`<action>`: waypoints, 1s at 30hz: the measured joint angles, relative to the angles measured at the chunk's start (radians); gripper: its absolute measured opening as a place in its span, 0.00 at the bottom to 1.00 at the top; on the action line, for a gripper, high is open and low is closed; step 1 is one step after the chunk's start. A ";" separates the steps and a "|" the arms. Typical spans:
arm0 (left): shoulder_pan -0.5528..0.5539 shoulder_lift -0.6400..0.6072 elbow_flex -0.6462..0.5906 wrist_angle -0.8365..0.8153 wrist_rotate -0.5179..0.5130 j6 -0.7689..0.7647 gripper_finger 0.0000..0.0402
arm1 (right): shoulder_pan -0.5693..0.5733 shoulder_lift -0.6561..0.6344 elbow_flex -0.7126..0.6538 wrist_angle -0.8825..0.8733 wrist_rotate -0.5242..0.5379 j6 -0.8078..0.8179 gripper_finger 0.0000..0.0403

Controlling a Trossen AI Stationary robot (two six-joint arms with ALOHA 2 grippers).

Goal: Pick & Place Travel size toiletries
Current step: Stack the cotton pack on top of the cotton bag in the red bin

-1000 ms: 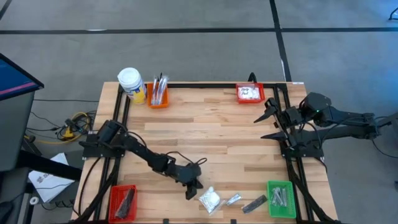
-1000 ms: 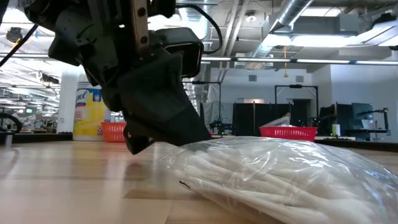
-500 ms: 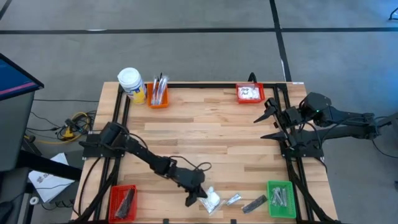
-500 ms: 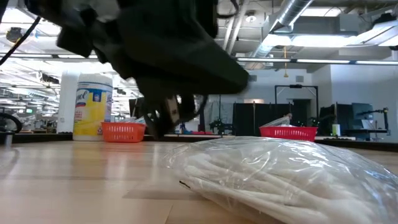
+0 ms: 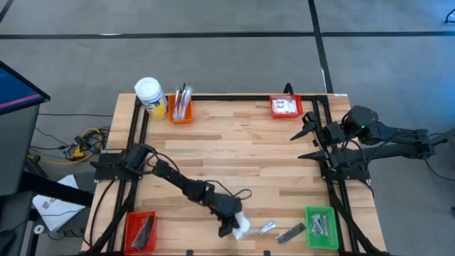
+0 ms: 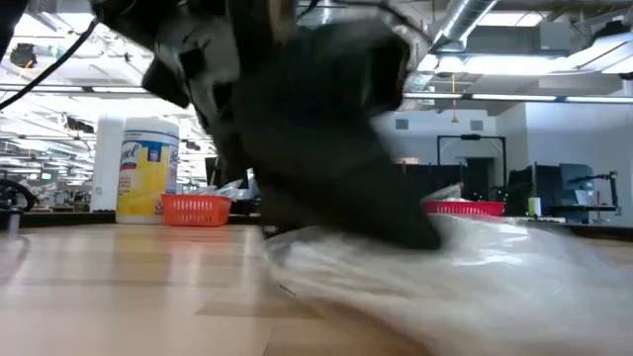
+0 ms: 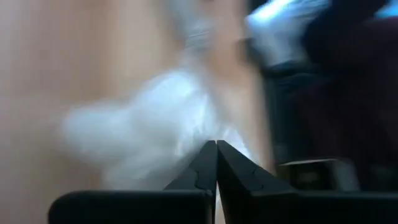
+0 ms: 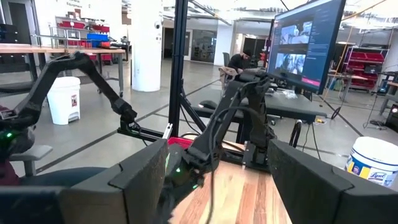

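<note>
Two arms over one wooden table (image 5: 234, 153), and only the left one is busy. It stretches from the left edge across to the near edge, and the left gripper (image 5: 229, 226) sits right down on the white packet (image 5: 242, 226), fingers (image 7: 211, 168) pressed tight together, tips against the plastic, nothing pinched between them. From table height the dark gripper (image 6: 326, 138) looms over the packet (image 6: 475, 287), which lies flat on the wood. Over on the far right edge the right gripper (image 5: 307, 139) waits with its fingers (image 8: 311, 180) spread wide and empty, well apart from everything.

Down in size now: the yellow jar (image 5: 150, 96) with its white cap stands at the far left corner, just beside the orange bin (image 5: 180, 108) holding upright toothbrushes. A red bin (image 5: 285, 107) with white items sits at the far right, another red bin (image 5: 141, 232) with a dark bar at the near left, and a green bin (image 5: 321, 226) with silvery pieces at the near right. Smallest last: a silvery sachet (image 5: 266, 228) and a grey bar (image 5: 290, 233) lie loose between packet and green bin.
</note>
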 joint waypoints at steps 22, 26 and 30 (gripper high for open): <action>0.077 -0.164 -0.007 -0.511 -0.671 0.387 0.00 | 0.000 0.000 0.000 -0.002 0.000 -0.016 0.67; 0.048 -0.258 -0.007 -0.542 -0.768 0.406 0.00 | 0.000 0.000 0.000 -0.004 0.000 -0.019 0.67; -0.005 -0.335 -0.005 -0.551 -0.852 0.421 0.00 | 0.000 0.000 0.000 -0.007 0.000 -0.024 0.67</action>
